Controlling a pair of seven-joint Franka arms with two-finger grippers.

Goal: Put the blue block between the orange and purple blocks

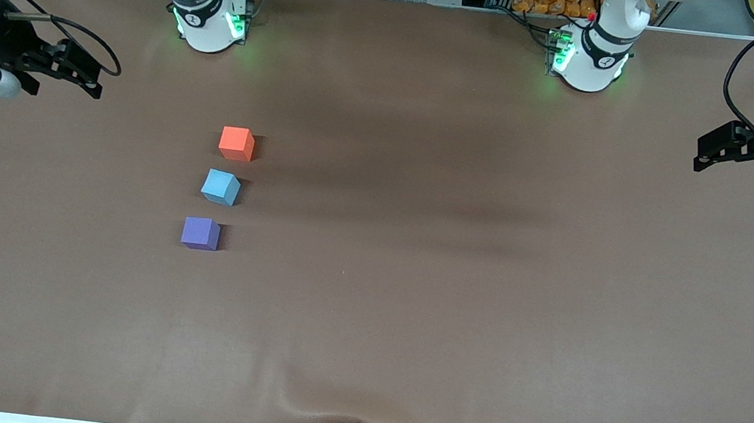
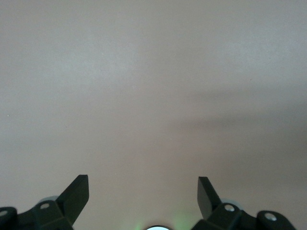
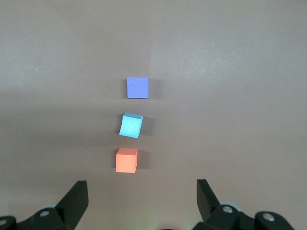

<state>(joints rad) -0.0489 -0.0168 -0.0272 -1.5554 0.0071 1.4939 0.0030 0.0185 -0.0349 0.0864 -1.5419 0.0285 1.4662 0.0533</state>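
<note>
Between the orange block point(image 1: 236, 143) and purple block point(image 1: 200, 232) you see the blue block point(image 1: 220, 186), much closer to your open, empty right gripper point(image 1: 90, 79) than your open left gripper point(image 1: 704, 155).

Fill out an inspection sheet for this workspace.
Surface: brown cloth, wrinkled at the camera edge.
Job's things: orange block, blue block, purple block in one row, apart; blue in the middle, turned slightly.
Clutter: nothing seen.
Hands: left hand and right hand open, empty, raised at their table ends, waiting.
Cables: black cables on both arms.
Surroundings: frames and gear along the bases' edge.
</note>
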